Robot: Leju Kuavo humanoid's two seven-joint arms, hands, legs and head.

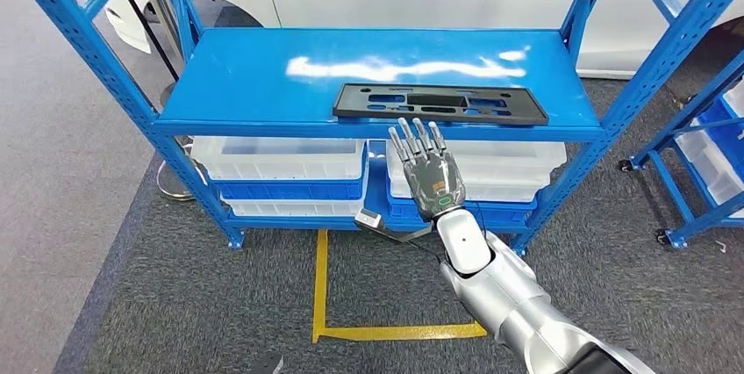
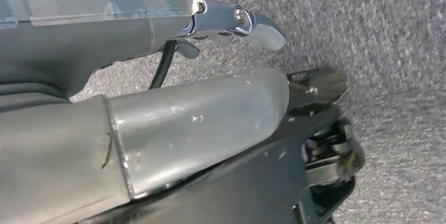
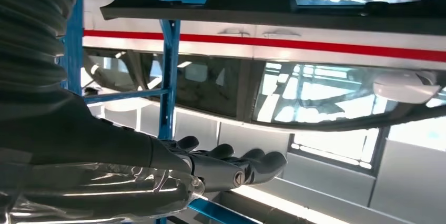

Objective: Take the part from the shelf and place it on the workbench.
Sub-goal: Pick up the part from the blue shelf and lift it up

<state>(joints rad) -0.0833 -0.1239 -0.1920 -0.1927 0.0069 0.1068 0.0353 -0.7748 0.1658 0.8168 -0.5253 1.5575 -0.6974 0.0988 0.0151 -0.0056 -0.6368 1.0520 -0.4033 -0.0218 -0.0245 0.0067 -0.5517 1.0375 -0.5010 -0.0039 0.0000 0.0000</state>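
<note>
1. The part (image 1: 440, 103), a flat black perforated plate, is seen lying on the top board of the blue shelf (image 1: 263, 84), close to the front edge and right of centre.
2. The right hand (image 1: 428, 170) is raised just in front of that edge and above the level of the part, released, with its fingers (image 3: 257, 162) extended together and nothing held; no contact with the part is shown.
3. The left hand (image 2: 236, 24) is seen over grey carpet with nothing visibly in it; it is released.
4. Risk, as judged: the thin plate offers little to grasp, so it may be pushed backward across the glossy board rather than lifted.
5. Risk, as judged: the fingers may be caught on the shelf's front lip if lowered too close to it.
6. Risk, as judged: a grasp taken at one end may let the long plate tip and slide out of the hand.
7. White bins (image 1: 281, 159) are stored on the lower level.
</note>
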